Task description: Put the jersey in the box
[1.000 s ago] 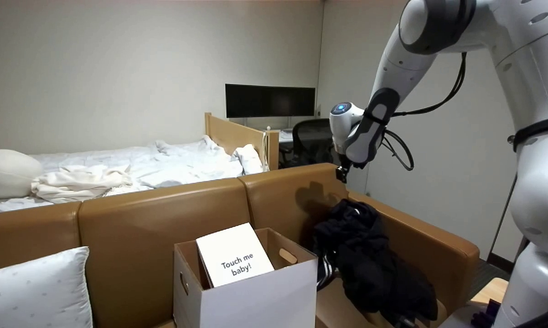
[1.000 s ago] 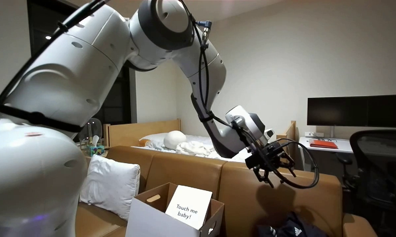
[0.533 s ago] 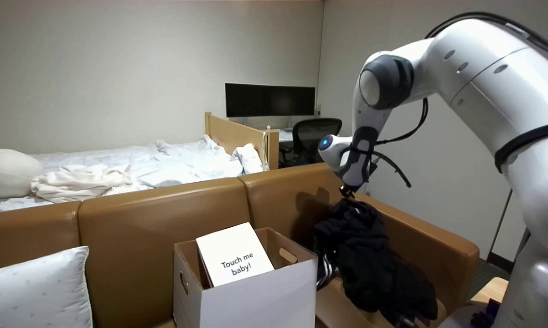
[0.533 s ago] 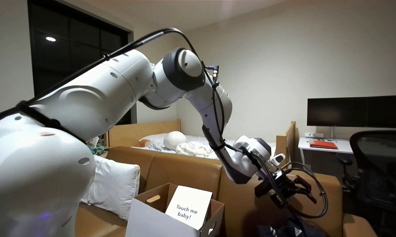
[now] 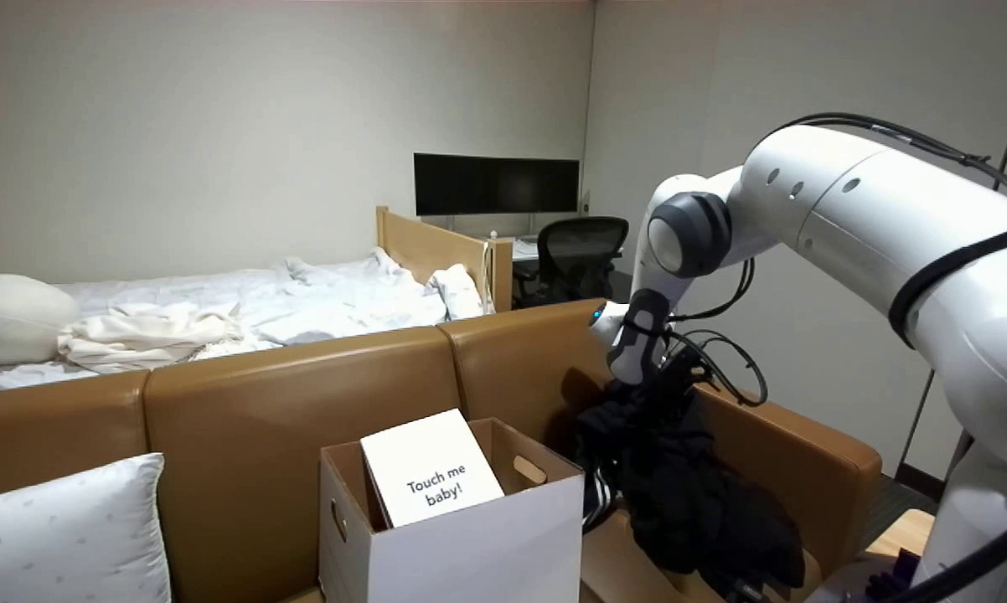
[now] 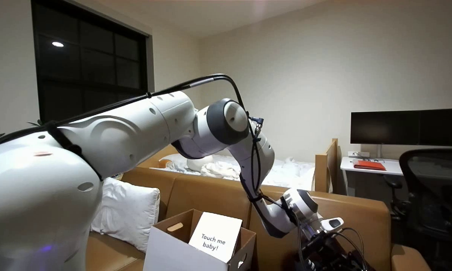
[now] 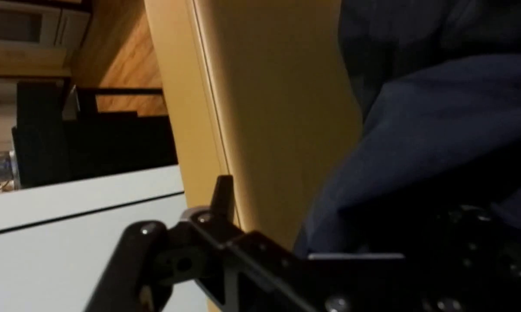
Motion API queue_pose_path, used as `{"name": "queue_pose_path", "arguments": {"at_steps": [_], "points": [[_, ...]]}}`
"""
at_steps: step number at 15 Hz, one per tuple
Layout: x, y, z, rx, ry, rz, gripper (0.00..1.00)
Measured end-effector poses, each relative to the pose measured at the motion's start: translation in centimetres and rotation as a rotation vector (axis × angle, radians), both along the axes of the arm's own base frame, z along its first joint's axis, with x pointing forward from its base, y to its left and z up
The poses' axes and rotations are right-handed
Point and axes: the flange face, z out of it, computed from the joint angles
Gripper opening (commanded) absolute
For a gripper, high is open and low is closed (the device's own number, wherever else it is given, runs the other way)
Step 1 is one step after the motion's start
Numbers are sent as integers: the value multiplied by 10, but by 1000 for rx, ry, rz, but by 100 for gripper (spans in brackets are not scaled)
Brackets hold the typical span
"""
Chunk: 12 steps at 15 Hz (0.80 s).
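More than a pinch, ideally: press the tool (image 7: 356, 201), spread wide and grasping nothing, deep into the jersey (image 7: 425, 125); clench fully before lifting toward the box (image 5: 478, 553).

Jersey (image 5: 679, 481) on sofa (image 5: 302, 402), beside box (image 5: 478, 553)

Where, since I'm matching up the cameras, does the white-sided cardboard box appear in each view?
In an exterior view: white-sided cardboard box at bottom, just left of centre; white robot arm at picture right.
In an exterior view: box at bottom, just left of centre; arm arching above.
In the wrist view: not visible.
Shared landmark: brown leather sofa, in all three (wrist view: upper middle).
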Motion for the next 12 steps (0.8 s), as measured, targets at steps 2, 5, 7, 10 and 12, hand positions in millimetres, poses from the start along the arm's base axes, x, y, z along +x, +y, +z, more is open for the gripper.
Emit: {"name": "queue_pose_path", "arguments": {"at_steps": [2, 5, 7, 10, 12], "points": [[-5, -9, -15, 63, 39, -95, 100], [-3, -15, -26, 168, 30, -201, 74], [0, -18, -30, 190, 6, -245, 60], [10, -22, -26, 202, -43, -274, 41], [17, -26, -19, 202, -72, -280, 28]]}}
